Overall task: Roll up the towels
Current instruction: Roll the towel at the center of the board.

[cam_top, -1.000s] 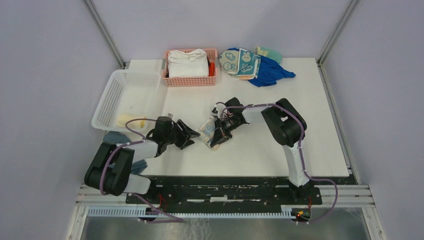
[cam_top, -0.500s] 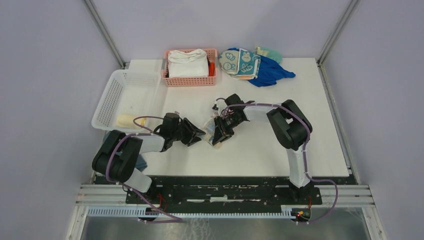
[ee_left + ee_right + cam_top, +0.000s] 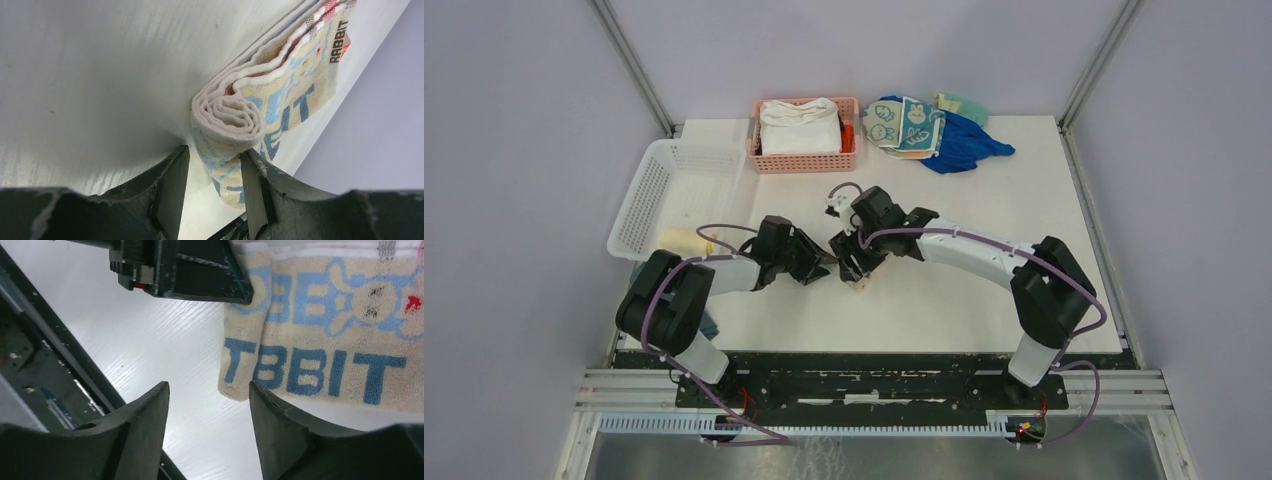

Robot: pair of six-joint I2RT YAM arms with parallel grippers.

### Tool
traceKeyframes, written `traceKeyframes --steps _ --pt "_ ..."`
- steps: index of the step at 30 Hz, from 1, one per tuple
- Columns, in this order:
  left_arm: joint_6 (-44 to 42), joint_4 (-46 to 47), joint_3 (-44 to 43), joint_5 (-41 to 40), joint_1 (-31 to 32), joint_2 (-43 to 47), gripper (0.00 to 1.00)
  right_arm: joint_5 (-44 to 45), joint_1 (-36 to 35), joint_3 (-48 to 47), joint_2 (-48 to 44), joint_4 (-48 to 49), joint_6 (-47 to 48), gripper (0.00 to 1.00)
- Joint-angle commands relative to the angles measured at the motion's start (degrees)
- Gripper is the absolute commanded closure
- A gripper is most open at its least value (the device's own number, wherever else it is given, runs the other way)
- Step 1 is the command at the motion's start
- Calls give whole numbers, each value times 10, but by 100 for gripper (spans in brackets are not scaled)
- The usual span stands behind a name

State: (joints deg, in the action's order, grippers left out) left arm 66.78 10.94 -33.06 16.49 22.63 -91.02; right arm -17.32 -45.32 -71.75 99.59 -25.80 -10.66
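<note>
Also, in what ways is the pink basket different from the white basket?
The pink basket is smaller than the white basket. The pink one stands at the table's far edge; the white one sits further left and nearer. The pink one is packed with a thick white folded cloth; the white one holds a rolled yellow towel at its near end. Both are latticed plastic.

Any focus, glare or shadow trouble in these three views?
Left wrist: towel roll sharp, streaky sheen on the table, shadow by the left fingers. Right wrist: lettering readable, right fingers dark and soft. Top external: even light, no glare.
</note>
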Motion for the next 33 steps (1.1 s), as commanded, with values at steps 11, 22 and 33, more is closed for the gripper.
traceKeyframes --steps 11,22,33 --pt "-12 -117 -3 -80 11 -47 48 261 -114 16 44 46 91 41" --pt "-22 -126 -16 -78 11 -53 48 325 -114 19 96 27 97 40" --pt "-36 -130 -28 -77 12 -70 49 324 -115 13 126 4 108 46"
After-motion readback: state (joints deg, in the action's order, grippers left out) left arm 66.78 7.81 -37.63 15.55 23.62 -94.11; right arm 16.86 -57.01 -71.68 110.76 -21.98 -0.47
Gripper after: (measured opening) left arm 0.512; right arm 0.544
